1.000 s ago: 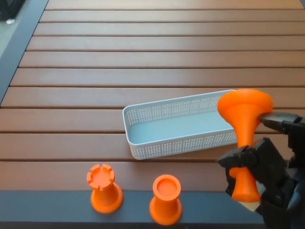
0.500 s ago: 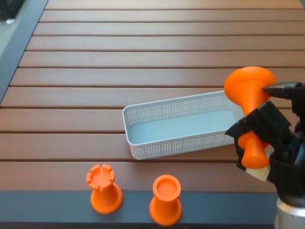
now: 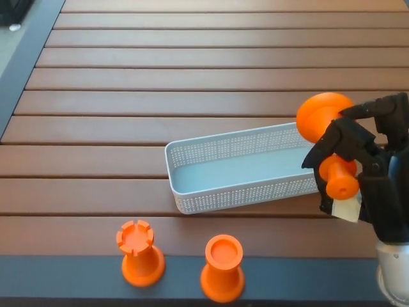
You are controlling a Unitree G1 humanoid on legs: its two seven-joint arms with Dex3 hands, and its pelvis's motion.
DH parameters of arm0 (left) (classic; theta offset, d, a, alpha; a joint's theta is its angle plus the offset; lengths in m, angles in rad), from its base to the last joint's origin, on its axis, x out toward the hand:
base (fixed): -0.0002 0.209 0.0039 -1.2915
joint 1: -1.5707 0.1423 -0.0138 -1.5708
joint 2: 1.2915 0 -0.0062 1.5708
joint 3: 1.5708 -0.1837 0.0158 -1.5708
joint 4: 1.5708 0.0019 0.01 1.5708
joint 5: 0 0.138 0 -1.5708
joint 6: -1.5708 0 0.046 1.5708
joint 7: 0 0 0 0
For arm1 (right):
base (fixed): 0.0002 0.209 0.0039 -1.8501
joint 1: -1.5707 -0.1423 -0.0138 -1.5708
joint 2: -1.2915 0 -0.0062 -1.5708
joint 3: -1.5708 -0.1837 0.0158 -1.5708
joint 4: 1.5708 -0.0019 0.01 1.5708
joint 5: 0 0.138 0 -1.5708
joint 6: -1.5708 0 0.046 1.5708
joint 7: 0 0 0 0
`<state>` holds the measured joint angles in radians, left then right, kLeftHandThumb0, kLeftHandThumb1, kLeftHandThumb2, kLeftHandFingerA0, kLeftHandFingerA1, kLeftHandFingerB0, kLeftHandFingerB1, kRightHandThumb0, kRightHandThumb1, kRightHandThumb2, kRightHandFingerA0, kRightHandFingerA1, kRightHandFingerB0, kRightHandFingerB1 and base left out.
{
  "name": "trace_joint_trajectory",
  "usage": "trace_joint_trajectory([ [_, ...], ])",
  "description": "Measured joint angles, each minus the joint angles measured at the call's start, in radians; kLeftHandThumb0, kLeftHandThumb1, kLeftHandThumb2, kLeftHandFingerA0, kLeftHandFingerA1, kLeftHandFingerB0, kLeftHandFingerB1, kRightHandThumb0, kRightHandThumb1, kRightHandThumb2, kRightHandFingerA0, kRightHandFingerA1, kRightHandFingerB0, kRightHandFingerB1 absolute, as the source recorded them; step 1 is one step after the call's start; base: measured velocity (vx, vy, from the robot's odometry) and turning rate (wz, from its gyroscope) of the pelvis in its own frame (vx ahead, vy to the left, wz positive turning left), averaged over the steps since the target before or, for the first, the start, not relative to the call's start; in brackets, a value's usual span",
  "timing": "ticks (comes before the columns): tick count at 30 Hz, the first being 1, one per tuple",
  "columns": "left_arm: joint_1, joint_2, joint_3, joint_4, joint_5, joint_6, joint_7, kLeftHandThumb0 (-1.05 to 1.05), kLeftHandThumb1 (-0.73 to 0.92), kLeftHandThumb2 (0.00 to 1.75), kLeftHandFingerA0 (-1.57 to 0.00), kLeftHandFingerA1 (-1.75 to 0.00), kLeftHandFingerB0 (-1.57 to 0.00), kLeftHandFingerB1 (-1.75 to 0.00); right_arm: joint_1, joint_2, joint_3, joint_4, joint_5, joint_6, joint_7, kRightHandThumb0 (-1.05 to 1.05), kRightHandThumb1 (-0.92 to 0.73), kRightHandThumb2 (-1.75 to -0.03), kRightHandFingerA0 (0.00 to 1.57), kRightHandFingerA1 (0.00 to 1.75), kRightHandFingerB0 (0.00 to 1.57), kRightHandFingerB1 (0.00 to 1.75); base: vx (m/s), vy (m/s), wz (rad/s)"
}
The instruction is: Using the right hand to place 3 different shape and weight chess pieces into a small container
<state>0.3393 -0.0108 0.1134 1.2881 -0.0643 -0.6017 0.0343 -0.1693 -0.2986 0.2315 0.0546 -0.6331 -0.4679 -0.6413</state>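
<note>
The right hand (image 3: 361, 169) enters from the right edge and is closed around an orange chess piece (image 3: 329, 144), with black fingers (image 3: 342, 137) wrapped over its narrow stem. The piece is tilted, its wide round base pointing up and to the left and its rounded small end pointing toward the camera. It is held in the air at the right end of the container (image 3: 239, 167), overlapping that end's rim in the head view. The container is a shallow, pale grey rectangular tray with perforated walls; it lies slightly askew on the slatted brown worktop (image 3: 192, 77) and its visible floor is bare. Two more orange pieces stand upright near the front edge of the worktop, well apart from the container: a rook (image 3: 139, 252) with a notched top on the left, and a piece with a round hollow top (image 3: 222, 267) just beside it on the right. The left hand does not appear.
</note>
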Motion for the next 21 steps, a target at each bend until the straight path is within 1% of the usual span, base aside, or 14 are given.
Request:
trace_joint_trajectory([
  [1,-0.002,-0.003,0.01,-0.001,-0.002,0.0,-0.009,-0.17,0.12,1.61,-1.56,-1.18,-1.45,-1.19,0.0,0.0,-0.003,0.002,0.008,-0.002,0.011,-0.11,-0.51,-1.3,0.85,1.75,0.75,1.67,0.0,0.0,0.0],
  [3,-0.004,-0.009,0.029,-0.006,-0.009,0.0,-0.023,-0.17,0.12,1.61,-1.56,-1.18,-1.45,-1.19,-0.001,0.0,-0.006,0.007,0.018,-0.005,0.029,-0.11,-0.51,-1.3,0.85,1.75,0.75,1.67,0.0,0.0,0.0],
  [4,-0.006,-0.012,0.037,-0.011,-0.015,0.0,-0.029,-0.27,0.11,1.57,-1.56,-1.16,-1.46,-1.18,-0.002,0.0,-0.007,0.01,0.02,-0.006,0.034,-0.11,-0.52,-1.29,0.84,1.75,0.76,1.66,0.0,0.0,0.0],
  [8,-0.025,-0.032,0.092,-0.055,-0.047,-0.001,-0.077,-0.27,0.11,1.57,-1.56,-1.16,-1.46,-1.18,-0.016,0.004,-0.013,0.02,0.037,-0.013,0.07,-0.11,-0.52,-1.29,0.84,1.75,0.76,1.66,0.0,0.001,0.02],
  [9,-0.026,-0.033,0.096,-0.058,-0.05,-0.001,-0.083,-0.23,0.29,1.53,-1.42,-1.29,-1.34,-1.28,-0.017,0.004,-0.014,0.02,0.039,-0.014,0.073,-0.12,-0.53,-1.23,0.82,1.75,0.74,1.67,0.0,0.0,0.0],
  [10,-0.03,-0.034,0.103,-0.062,-0.056,-0.001,-0.093,-0.23,0.26,1.53,-1.45,-1.28,-1.37,-1.24,-0.02,0.007,-0.016,0.02,0.041,-0.014,0.08,-0.13,-0.54,-1.24,0.82,1.75,0.73,1.69,0.0,0.0,0.0],
  [16,-0.054,-0.049,0.109,-0.14,-0.065,-0.009,-0.123,-0.23,0.26,1.53,-1.45,-1.28,-1.37,-1.24,-0.121,0.023,-0.022,0.091,0.097,-0.006,0.174,-0.13,-0.54,-1.24,0.82,1.75,0.73,1.69,0.0,0.0,0.0],
  [17,-0.055,-0.052,0.111,-0.144,-0.066,-0.012,-0.127,-0.27,0.23,1.47,-1.48,-1.25,-1.39,-1.22,-0.124,0.023,-0.024,0.095,0.102,-0.005,0.185,-0.17,-0.68,-0.99,0.8,1.75,0.68,1.67,0.0,0.0,0.0],
  [18,-0.056,-0.054,0.112,-0.146,-0.067,-0.014,-0.131,-0.27,0.23,1.47,-1.48,-1.25,-1.39,-1.22,-0.125,0.024,-0.024,0.096,0.106,-0.004,0.192,-0.17,-0.68,-0.99,0.8,1.75,0.68,1.67,0.0,0.0,0.0],
  [19,-0.056,-0.057,0.115,-0.149,-0.069,-0.016,-0.136,-0.28,0.2,1.54,-1.47,-1.22,-1.39,-1.21,-0.127,0.025,-0.026,0.101,0.112,-0.003,0.203,-0.13,-0.64,-1.04,0.78,1.75,0.68,1.66,0.0,0.0,0.0],
  [20,-0.054,-0.061,0.12,-0.154,-0.073,-0.017,-0.146,-0.28,0.2,1.54,-1.47,-1.22,-1.39,-1.21,-0.135,0.025,-0.031,0.116,0.123,0.004,0.225,-0.13,-0.64,-1.04,0.78,1.75,0.68,1.66,0.0,0.0,0.0],
  [21,-0.054,-0.063,0.121,-0.157,-0.075,-0.018,-0.149,-0.33,0.19,1.58,-1.49,-1.22,-1.4,-1.16,-0.139,0.025,-0.034,0.123,0.128,0.008,0.233,-0.13,-0.62,-1.08,0.76,1.75,0.67,1.65,0.0,0.0,0.0],
])
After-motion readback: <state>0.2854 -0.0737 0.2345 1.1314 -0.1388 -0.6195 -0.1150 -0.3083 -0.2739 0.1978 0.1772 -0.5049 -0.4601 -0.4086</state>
